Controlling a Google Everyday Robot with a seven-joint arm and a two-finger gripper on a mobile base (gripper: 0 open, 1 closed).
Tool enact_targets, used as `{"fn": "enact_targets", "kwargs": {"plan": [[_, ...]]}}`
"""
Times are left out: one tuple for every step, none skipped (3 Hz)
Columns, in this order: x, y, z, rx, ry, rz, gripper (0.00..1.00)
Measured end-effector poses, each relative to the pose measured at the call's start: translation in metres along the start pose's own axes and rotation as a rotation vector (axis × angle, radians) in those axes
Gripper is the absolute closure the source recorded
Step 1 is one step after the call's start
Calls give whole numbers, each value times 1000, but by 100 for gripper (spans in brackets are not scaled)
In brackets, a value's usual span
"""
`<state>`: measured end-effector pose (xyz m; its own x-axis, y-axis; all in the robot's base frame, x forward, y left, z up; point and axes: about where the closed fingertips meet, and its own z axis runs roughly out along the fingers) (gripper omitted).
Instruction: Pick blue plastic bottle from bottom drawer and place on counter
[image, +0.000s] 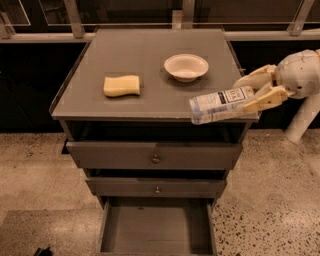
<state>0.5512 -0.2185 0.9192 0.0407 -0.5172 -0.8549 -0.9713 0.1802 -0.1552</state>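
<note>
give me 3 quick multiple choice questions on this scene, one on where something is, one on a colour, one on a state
1. Where is the blue plastic bottle?
A) on the floor
B) in the gripper, at the counter's front right corner
C) standing at the counter's back edge

2. What colour is the sponge on the counter?
A) yellow
B) green
C) red

3. The bottom drawer is:
A) shut
B) pulled open
C) taken out

Answers:
1 B, the jaws grip it lying sideways at that corner.
2 A, it is pale yellow.
3 B, its grey floor is in view.
</note>
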Motion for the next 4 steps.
{"fn": "enact_targets", "kwargs": {"plan": [[-3,-24,6,8,-22,-6,100],[1,-45,9,27,-43,15,100],[10,-66,9,65,-65,50,100],[22,-83,7,132,-50,105,100]]}}
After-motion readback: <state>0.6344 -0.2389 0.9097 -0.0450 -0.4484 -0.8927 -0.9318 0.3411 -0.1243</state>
